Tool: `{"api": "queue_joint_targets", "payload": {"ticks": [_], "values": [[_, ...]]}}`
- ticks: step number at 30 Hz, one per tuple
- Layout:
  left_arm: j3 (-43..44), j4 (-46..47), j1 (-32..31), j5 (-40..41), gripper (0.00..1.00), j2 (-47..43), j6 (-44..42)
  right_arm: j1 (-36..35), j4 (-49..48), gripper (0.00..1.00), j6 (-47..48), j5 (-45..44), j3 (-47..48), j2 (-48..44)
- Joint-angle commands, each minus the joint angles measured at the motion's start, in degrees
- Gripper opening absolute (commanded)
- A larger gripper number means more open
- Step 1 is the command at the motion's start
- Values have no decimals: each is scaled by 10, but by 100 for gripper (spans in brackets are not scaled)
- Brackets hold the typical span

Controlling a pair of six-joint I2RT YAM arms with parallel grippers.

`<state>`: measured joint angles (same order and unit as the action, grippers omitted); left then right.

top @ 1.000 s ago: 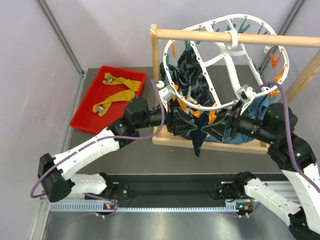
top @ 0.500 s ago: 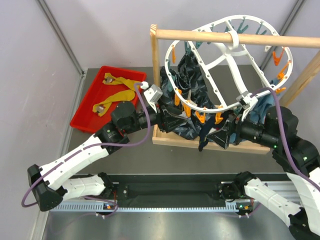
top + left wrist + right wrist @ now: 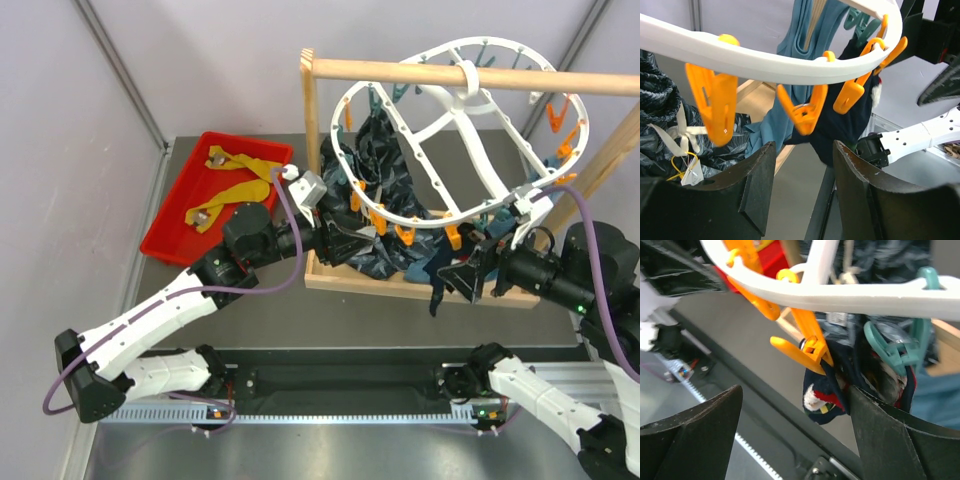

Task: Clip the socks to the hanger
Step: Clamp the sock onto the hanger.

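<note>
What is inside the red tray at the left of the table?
Mustard-yellow socks lie in the red tray. The left arm covers the tray's near right corner, so anything there is hidden.

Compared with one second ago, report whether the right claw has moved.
Yes. The right claw has drawn back rightward and toward the near edge, along the light wooden rack's base board.
</note>
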<state>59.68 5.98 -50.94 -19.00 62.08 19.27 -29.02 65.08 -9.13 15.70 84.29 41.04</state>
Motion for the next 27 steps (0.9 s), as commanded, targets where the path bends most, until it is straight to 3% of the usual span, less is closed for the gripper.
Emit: {"api": "queue_joint_targets", "payload": {"ticks": [1,8,10,13,20,27], "values": [[9,7,-1,-2,54,-12,-14,-3,51,85,10,-117,28,5],[14,9,-1,-9,54,-4,-12,-2,-40,87,-33,-58,20,-13],[11,15,-1,-9,54,-4,-5,-2,-108,93,-56,-39,3,-31],[14,14,-1,-15,54,-1,-2,-1,-162,93,-63,-20,-4,-30],[11,31,-2,-36,53,-1,23,-3,-134,93,-17,-24,25,-24],[-3,72,-8,-40,54,9,35,-2,-132,87,8,150,9,-36]]}}
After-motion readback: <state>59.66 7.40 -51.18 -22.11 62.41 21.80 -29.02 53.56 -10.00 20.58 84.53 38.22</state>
